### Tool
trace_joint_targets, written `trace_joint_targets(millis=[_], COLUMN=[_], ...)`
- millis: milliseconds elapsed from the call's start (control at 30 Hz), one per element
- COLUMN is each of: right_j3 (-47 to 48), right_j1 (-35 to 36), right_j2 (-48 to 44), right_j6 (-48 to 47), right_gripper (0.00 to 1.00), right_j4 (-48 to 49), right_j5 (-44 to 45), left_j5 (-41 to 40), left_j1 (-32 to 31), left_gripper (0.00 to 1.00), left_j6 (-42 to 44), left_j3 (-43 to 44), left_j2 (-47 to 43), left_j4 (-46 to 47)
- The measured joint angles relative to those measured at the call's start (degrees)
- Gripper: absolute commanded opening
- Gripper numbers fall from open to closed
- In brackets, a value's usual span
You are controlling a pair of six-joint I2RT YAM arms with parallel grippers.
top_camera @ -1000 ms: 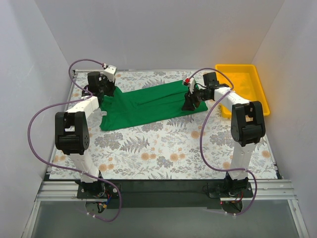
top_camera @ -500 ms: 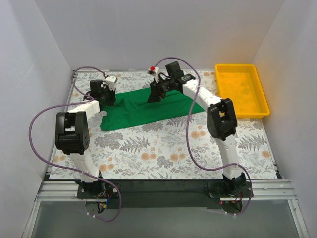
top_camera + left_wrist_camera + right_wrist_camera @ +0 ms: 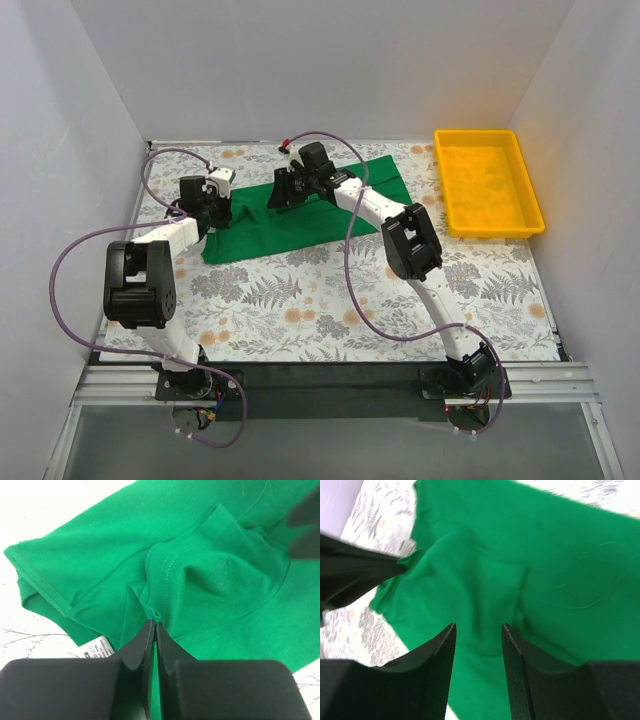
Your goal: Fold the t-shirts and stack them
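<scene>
The green t-shirt lies spread in a long band across the far half of the floral surface, running from near-left to far-right. It is flat for the most part but rumpled at its left end. The yellow tray stands well apart at the far right.

The left jaws are pressed fully together on a small raised ridge of cloth at that left end, just beside a stitched seam and near the white neck label. This grip probably pins or lifts that end so the cloth cannot slide while the other arm works.

The right arm reaches across over the middle of the shirt. Its jaws are spread apart with nothing between them, and green cloth shows in the gap below. I cannot tell whether their tips touch the fabric. From the right wrist, the left jaws show as a dark shape near the left edge, so the two are near each other over the same part of the shirt. The right jaws look placed to take a second hold for a fold.
</scene>
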Motion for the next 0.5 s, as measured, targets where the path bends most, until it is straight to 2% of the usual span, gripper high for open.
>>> trace_joint_targets(millis=[167, 500], right_j3=[2.6, 6.5], right_j1=[-0.6, 0.2], right_j2=[3.2, 8.8], right_j6=[3.2, 6.4], right_gripper=[0.47, 0.48], right_j4=[3.2, 7.3], right_j5=[3.0, 3.5], left_j5=[0.0, 0.0], left_j1=[0.0, 0.0], left_gripper=[0.0, 0.0], left_j6=[-0.3, -0.6], left_j3=[-0.2, -0.8], left_j2=[-1.0, -1.0], left_j4=[1.0, 1.2])
